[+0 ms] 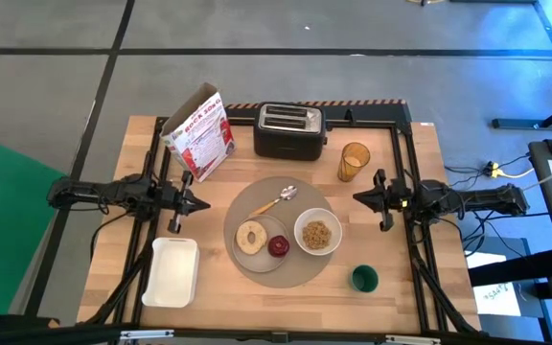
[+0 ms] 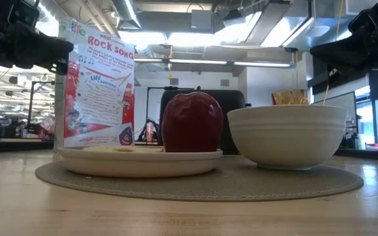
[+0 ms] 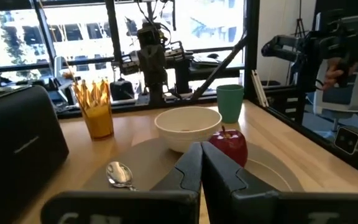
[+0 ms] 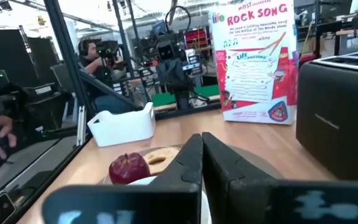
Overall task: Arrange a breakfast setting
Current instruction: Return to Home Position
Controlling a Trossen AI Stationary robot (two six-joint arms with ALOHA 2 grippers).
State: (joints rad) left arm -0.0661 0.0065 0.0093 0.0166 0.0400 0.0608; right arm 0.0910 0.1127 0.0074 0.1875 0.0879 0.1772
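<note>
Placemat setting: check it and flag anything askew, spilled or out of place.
The spoon lies slanted on the placemat, on its toaster side. Bagel and apple sit on the plate, bowl upright, nothing spilled. Left gripper and right gripper wait at the sides.

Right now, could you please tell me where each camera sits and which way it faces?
High view: above the table, looking straight down; left gripper and right gripper flank the placemat.
Low view: table-top height, level across placemat to apple and bowl; arms overhead.
Left wrist view: faces bowl, apple; own shut fingers show.
Right wrist view: faces cereal box; shut fingers too.
Both wrist views share the apple.
</note>
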